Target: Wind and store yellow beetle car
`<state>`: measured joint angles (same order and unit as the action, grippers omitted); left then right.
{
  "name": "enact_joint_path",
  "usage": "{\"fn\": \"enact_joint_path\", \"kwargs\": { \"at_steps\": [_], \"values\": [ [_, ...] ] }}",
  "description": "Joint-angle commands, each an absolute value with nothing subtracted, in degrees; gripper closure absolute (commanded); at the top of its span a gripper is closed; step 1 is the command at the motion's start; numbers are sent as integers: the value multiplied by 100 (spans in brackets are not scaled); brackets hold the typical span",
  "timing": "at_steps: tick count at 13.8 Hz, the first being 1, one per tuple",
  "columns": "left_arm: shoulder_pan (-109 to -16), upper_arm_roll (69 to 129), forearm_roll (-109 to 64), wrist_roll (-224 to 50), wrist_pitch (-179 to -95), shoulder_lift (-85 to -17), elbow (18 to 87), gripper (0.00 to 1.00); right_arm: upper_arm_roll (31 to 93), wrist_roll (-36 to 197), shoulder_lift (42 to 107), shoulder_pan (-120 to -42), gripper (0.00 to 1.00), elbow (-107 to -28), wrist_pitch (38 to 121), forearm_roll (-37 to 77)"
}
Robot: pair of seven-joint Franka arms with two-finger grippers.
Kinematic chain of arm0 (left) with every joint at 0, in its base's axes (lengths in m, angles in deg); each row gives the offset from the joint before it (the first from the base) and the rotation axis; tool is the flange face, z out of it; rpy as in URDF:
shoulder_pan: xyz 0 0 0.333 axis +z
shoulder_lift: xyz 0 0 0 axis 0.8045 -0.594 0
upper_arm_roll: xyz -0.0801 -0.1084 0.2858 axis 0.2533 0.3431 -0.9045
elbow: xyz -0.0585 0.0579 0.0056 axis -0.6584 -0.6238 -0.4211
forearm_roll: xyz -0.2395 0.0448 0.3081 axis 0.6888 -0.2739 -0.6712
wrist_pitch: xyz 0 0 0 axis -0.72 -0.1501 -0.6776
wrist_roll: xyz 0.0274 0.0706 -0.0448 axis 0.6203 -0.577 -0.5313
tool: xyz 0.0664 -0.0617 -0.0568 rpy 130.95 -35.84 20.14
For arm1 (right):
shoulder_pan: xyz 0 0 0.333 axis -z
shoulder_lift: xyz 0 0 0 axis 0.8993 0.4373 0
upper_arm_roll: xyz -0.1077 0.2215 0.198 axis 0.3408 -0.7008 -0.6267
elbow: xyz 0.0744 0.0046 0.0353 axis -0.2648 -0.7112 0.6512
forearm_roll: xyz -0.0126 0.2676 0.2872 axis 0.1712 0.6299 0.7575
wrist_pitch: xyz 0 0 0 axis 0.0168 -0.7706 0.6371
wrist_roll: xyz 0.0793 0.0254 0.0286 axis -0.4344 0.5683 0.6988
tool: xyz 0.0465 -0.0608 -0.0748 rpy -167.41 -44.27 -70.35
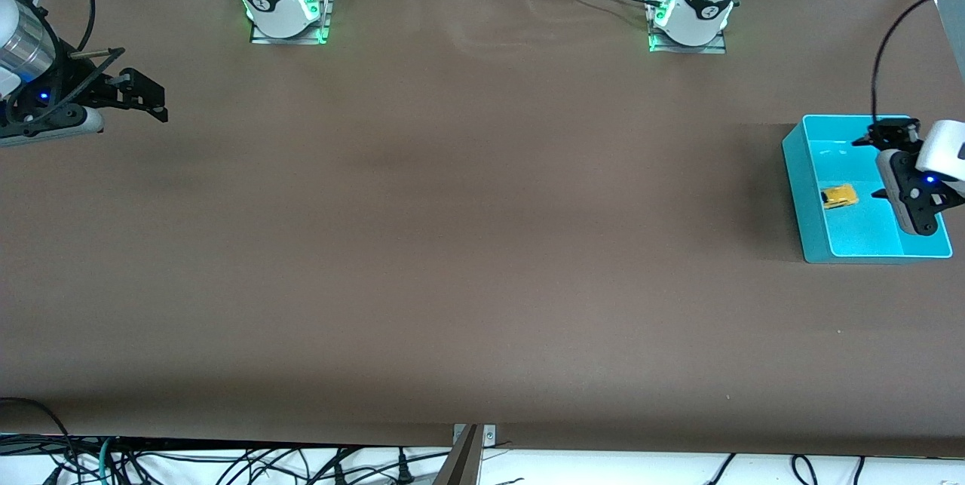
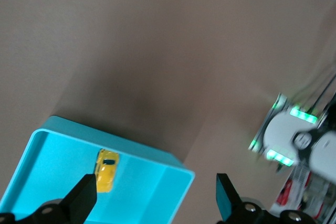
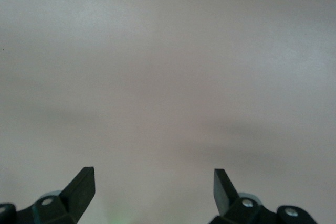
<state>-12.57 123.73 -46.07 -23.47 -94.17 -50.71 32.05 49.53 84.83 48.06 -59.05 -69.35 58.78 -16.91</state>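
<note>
Lying in teal bin (image 1: 801, 191), yellow beetle car (image 1: 838, 196), dark windows, left pincer (image 1: 874, 168) spread above, right pincer (image 1: 143, 96) spread, waiting.

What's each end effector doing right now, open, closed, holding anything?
Left end effector: open, empty, over the teal bin, where the yellow beetle car lies.
Right end effector: open, empty, waiting at the right arm's end of the table.

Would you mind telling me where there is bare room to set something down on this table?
Nearly all the brown table between the two arm bases and the front edge is bare. It is crowded only at the left arm's end: the teal bin holds the yellow beetle car, with the left gripper open over it. The right gripper waits, open.
</note>
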Motion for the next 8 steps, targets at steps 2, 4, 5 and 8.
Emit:
{"fn": "enact_joint_path", "kwargs": {
  "at_steps": [2,4,5,8],
  "values": [
    [-1252,13302,-4526,-4417,-9108,-5083,2912,0,4957,8408,4882,-5914,0,-6743,5729,-1745],
    [-1260,13550,-4456,-5455,-9221,-4855,2955,0,4966,8408,4882,-5906,0,-6743,5729,-1745],
    [-1339,13516,-4273,-5747,-9431,-4558,3008,0,4966,8417,4882,-5906,0,-6743,5729,-1745],
    [-1313,13507,-4025,-5838,-9855,-4143,3448,0,4966,8417,4882,-5906,0,-6743,5729,-1745]
  ]
}}
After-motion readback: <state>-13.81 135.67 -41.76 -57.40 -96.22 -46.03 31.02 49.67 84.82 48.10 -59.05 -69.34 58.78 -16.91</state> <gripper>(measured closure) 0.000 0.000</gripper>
